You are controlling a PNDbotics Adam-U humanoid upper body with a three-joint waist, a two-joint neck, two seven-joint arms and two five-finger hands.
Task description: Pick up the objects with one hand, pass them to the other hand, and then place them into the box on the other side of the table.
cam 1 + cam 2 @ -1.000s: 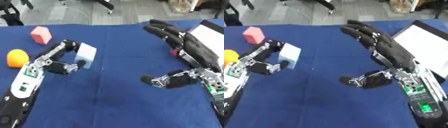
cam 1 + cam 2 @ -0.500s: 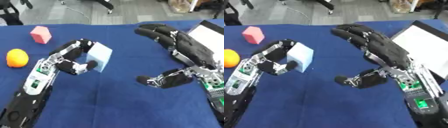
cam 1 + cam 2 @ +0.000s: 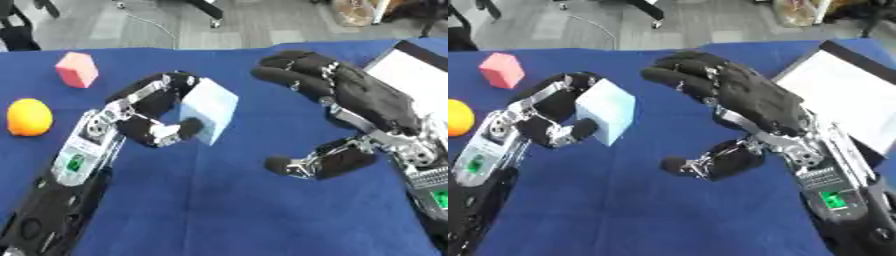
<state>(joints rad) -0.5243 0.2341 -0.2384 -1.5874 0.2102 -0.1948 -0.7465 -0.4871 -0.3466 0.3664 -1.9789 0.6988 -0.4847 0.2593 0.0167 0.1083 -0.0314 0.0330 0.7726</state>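
My left hand point(image 3: 149, 117) is shut on a pale blue block point(image 3: 208, 110), held above the blue table near its middle. My right hand point(image 3: 350, 95) is open just to the right of the block, palm toward it, fingers spread above and thumb point(image 3: 311, 162) below, a short gap apart from the block. A pink block point(image 3: 76, 69) lies at the far left of the table, and an orange ball point(image 3: 29, 116) sits nearer on the left edge. The white box point(image 3: 850, 95) stands at the right side.
The blue tablecloth point(image 3: 227, 210) covers the whole work surface. Beyond the table's far edge is a grey floor with chair legs point(image 3: 206, 10).
My left hand has carried the pale blue block up and to the right toward the middle. My right hand has moved left to meet it, staying open.
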